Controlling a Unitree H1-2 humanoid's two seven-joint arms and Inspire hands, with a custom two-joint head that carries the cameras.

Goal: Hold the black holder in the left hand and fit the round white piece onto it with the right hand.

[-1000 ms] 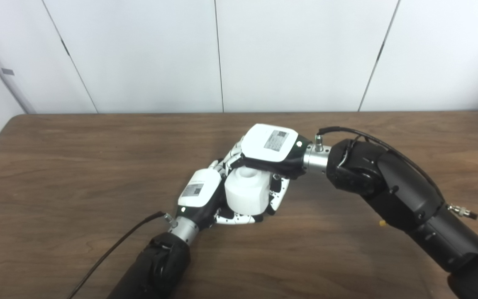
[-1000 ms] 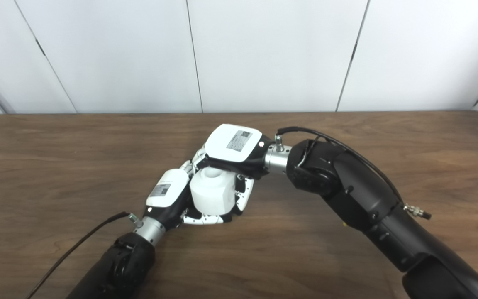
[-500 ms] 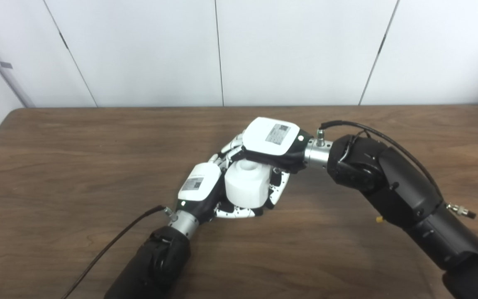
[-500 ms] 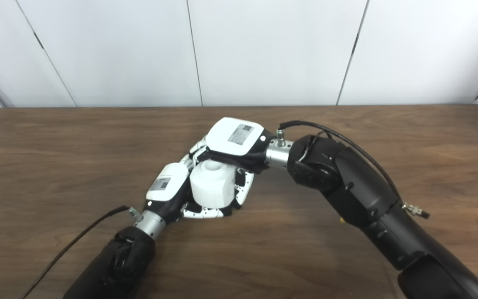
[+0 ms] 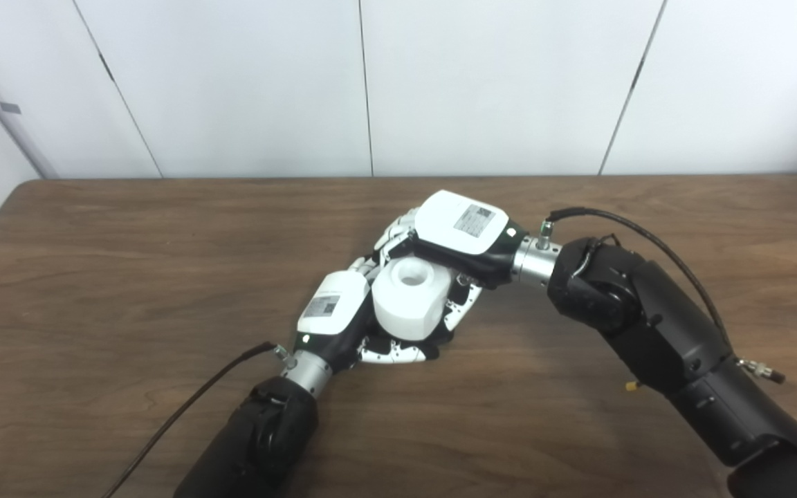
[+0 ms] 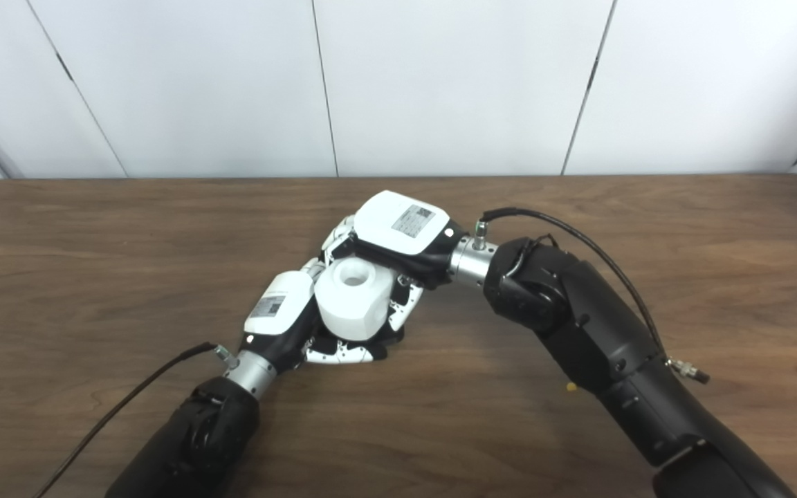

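Both hands meet near the middle of the desk (image 5: 94, 277), low over the wood.

Round white piece (image 5: 409, 297): a chunky drum with a hole in its top face, tilted a little toward the left hand. It sits between the two hands. Left hand (image 5: 343, 321) is curled against its left side and underneath; right hand (image 5: 457, 238) arches over from behind and to the right, fingers (image 5: 459, 315) down its far side. Whether each hand truly grips or only rests against it, I cannot tell.

Black holder: not made out. Dark shapes under the piece may be it, or palm shadow.

Handling, judged: piece looks rigid, smooth plastic, probably light for its bulk. Smooth walls could slip under fingertips; hold best taken across the curved side, opposite points, leaving the hole and underside free for seating. Unlikely to be fragile.

Room: desk is bare wood all round, with wide space left, right and toward the wall. Near edge lies out of frame. A cable (image 5: 184, 415) trails off the left forearm, clear of the work. Crowding comes only from the hands themselves, fingers nearly interlaced.
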